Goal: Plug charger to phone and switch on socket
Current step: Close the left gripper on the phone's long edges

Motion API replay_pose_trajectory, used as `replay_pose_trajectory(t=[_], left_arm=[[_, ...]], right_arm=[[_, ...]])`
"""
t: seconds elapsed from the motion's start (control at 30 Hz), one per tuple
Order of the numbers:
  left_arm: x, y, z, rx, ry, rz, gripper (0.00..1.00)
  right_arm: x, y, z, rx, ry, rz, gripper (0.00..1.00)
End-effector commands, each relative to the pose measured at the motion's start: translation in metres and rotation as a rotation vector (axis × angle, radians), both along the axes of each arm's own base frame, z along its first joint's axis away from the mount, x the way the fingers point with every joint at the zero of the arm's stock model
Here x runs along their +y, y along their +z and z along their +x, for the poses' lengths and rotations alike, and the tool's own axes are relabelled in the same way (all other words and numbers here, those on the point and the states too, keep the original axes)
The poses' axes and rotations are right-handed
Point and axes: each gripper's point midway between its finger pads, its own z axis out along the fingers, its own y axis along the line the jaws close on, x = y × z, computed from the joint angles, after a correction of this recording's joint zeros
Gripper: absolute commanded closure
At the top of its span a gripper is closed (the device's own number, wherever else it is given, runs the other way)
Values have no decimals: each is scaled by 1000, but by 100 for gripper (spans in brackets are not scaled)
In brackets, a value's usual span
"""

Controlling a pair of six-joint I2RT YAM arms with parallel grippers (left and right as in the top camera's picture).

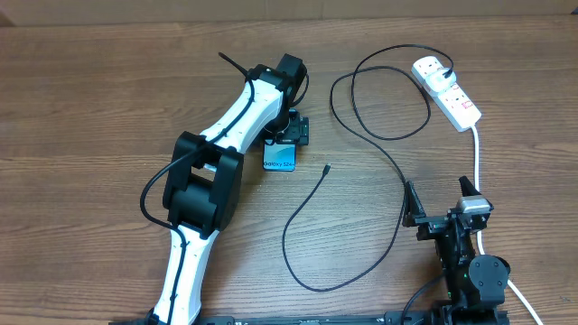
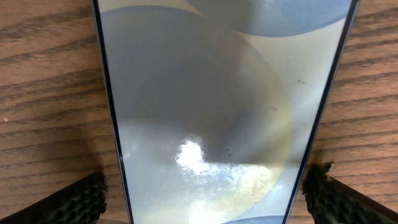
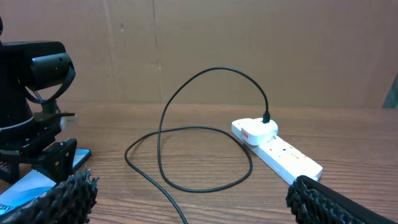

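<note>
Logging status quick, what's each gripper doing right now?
Left gripper: open, straddling the phone.
Right gripper: open, empty.

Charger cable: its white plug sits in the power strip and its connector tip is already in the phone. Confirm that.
Wrong about the tip. The white plug does sit in the power strip, but the connector tip lies loose on the table, apart from the phone. The overhead view shows it.

The phone point(image 2: 211, 106) fills the view, flat on the wooden surface point(image 2: 43, 93); 2 black fingers point(image 2: 68, 202) sit spread, 1 beside each long edge.
</note>
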Motion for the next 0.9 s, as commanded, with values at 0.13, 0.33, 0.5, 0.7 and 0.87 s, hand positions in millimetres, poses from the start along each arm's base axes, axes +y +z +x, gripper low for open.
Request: replay_pose_trajectory(t=[0.13, 0.33, 0.5, 0.7, 0.87], left_arm=[[18, -32, -16, 71, -4, 80, 0], [19, -33, -16, 73, -4, 81, 14], [19, -33, -16, 73, -4, 81, 21], [19, -33, -16, 73, -4, 81, 22], [19, -32, -16, 72, -3, 80, 25]], right_arm=[[0, -2, 0, -4, -2, -4, 0], [0, -2, 0, -4, -2, -4, 0], [0, -2, 0, -4, -2, -4, 0], [0, -2, 0, -4, -2, -4, 0], [0, -2, 0, -4, -2, -4, 0]])
